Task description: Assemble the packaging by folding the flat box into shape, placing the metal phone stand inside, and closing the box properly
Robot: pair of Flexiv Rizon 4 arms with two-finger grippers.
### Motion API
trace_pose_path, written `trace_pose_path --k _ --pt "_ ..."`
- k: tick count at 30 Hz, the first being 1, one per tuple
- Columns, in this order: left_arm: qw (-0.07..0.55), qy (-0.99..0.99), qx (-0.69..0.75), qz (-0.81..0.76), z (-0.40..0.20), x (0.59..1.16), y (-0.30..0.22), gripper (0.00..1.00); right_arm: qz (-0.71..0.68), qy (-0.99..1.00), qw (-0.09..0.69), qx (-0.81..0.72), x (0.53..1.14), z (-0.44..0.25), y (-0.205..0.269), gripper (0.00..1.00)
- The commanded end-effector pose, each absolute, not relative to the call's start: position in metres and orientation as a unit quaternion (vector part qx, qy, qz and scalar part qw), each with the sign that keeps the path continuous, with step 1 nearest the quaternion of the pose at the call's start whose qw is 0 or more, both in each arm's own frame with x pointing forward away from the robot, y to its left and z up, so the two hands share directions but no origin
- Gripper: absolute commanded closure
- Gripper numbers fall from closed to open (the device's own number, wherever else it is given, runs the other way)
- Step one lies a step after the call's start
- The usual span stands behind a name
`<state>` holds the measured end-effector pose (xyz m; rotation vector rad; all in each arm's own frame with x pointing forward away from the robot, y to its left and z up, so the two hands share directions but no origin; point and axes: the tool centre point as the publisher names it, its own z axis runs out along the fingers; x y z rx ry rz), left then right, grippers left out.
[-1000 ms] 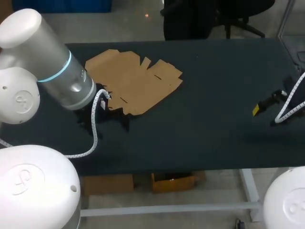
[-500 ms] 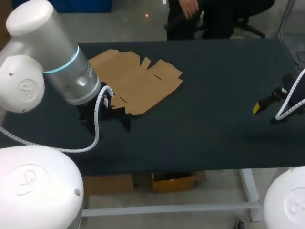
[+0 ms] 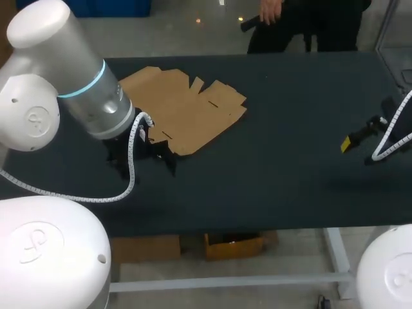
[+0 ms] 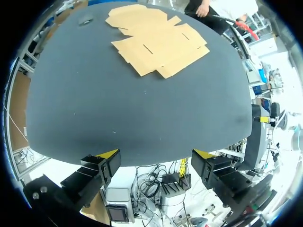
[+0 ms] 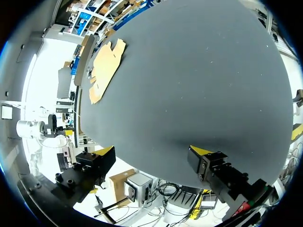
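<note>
Dark worktop (image 3: 270,161) carries a flat, unfolded brown cardboard box (image 3: 183,112); left hand (image 4: 156,153) hangs open near it, right hand (image 5: 152,151) open, well apart.

the left arm (image 3: 77,90) angles down from the left with the left gripper (image 4: 156,156) spread wide, the right gripper (image 5: 152,152) hovering far right, likewise spread.

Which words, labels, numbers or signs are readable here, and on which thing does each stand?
None is readable.
The flat cardboard box is plain, without print, in all views.
The table bears no text.
The round cap on the left arm shows an embossed mark, too faint to read.
</note>
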<state>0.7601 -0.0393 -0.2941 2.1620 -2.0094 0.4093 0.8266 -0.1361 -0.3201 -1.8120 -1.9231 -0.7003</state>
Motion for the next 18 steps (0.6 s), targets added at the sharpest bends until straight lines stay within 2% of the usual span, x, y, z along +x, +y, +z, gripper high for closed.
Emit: trace_pose_path --k 1,18 --pt "0.087 -0.668 0.724 0.145 -0.305 0.766 -0.037 0.00 -0.249 -0.697 0.199 -0.642 0.831 -0.309 -0.133 0.00" --pt "0.111 -0.619 0.745 0.221 -0.326 0.801 -0.016 0.00 -0.258 -0.739 0.203 -0.589 0.850 -0.292 -0.127 0.00"
